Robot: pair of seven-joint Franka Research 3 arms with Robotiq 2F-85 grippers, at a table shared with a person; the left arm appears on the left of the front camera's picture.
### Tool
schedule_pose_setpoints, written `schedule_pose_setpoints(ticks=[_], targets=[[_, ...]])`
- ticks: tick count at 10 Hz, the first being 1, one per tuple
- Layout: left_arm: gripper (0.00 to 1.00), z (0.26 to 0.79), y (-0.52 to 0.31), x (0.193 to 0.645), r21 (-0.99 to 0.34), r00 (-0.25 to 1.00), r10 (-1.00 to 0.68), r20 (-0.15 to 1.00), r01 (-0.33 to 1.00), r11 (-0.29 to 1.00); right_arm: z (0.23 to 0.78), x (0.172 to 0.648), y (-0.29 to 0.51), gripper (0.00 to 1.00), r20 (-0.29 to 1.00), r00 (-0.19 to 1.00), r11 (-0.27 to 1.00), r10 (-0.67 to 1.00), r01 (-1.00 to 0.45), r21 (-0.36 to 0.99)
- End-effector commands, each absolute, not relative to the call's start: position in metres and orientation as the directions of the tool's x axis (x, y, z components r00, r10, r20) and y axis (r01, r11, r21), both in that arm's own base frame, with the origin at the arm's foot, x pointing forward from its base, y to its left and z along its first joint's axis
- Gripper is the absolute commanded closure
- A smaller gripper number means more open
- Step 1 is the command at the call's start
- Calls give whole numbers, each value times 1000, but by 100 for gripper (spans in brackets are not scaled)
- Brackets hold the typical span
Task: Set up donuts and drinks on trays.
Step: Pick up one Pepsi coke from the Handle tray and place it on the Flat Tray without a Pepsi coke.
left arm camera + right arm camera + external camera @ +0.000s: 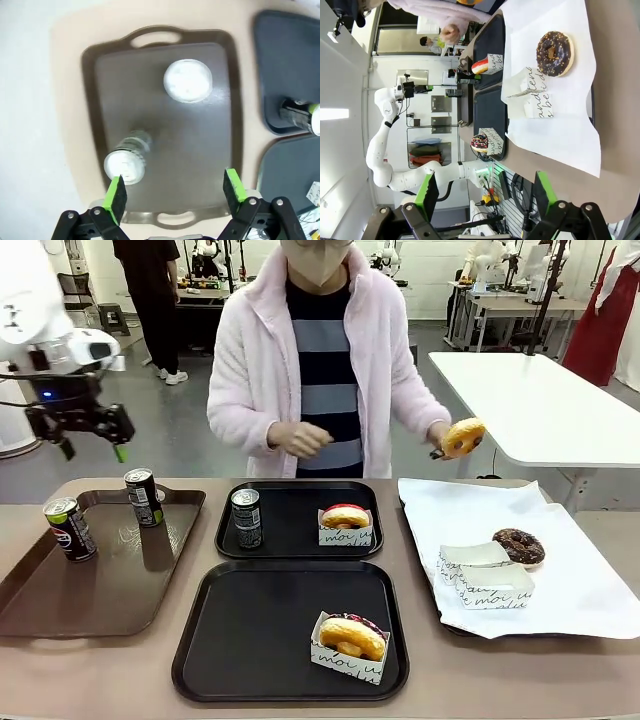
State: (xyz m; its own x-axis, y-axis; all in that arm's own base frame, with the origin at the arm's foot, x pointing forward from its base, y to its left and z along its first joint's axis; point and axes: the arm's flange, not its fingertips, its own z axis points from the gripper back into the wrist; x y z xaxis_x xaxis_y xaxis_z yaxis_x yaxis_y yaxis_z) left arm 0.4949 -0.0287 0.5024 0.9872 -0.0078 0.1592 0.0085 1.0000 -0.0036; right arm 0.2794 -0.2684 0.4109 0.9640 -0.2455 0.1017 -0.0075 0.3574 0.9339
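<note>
Drink cans (70,528) stand upright on the brown tray (40,610) below the spread left claw (174,186); right claw (485,187) also spread.

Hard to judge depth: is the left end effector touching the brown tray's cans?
Apart. Front view: the open left end effector hangs well above both cans.

Reading "moi" in black script on sleeve (345,535) at far tray's (295,502) 3 o'clock; reading "moi" too on empty sleeve (497,592) at paper's (585,585) 7 o'clock; making out nothing on cans (70,528).
</note>
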Motion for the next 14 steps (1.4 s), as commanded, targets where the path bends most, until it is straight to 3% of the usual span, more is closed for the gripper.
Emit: schedule_pose_setpoints(ticks=[1,4,5,10,11,14], targets=[[0,500,6,489,-42,987,56,152,-50,998,411,277,-269,0,95,966,353,-239,-4,936],[0,508,19,474,-73,984,61,167,-50,996,411,277,-269,0,95,966,353,-239,-4,936],[0,502,32,493,-31,983,102,155,-98,995,411,277,-269,0,95,966,353,-239,-4,936],[0,501,31,491,-42,983,102,151,-97,994,411,277,-269,0,95,966,353,-239,-4,936],[0,489,31,484,-41,987,27,158,-20,999,411,277,-269,0,95,966,353,-239,-4,936],[0,449,36,472,-26,985,13,173,-8,1000,411,277,-269,0,95,966,353,-239,-4,936]])
